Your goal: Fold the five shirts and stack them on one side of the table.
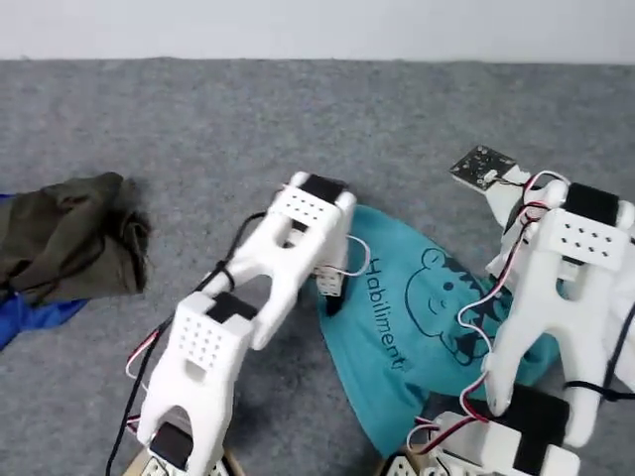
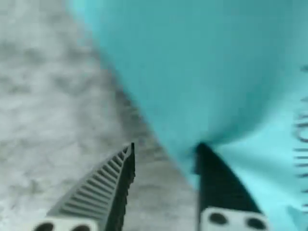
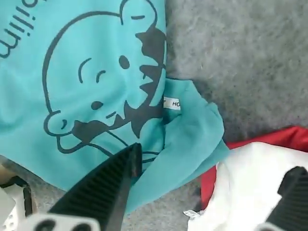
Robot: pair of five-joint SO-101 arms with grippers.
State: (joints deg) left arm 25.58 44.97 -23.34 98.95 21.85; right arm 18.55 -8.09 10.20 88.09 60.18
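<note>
Teal shirt [image 1: 402, 317] partly spread, olive shirt [image 1: 69, 236] crumpled

A line of dark lettering [image 1: 382, 315] runs along the teal cotton shirt [image 1: 427, 347], beside its dark outline drawing of a boy's face with spiky hair. A small white sewn-in label [image 3: 172, 103] at the shirt's collar carries a few dark letters, partly cut off by a fold. In the left wrist view the lettering is too blurred to read.

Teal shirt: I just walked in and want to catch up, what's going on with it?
Two arms are at the teal shirt, which lies not yet folded on the grey table. The left gripper is open at its edge; the right gripper is open near its collar. An olive shirt lies crumpled on a blue one.
</note>
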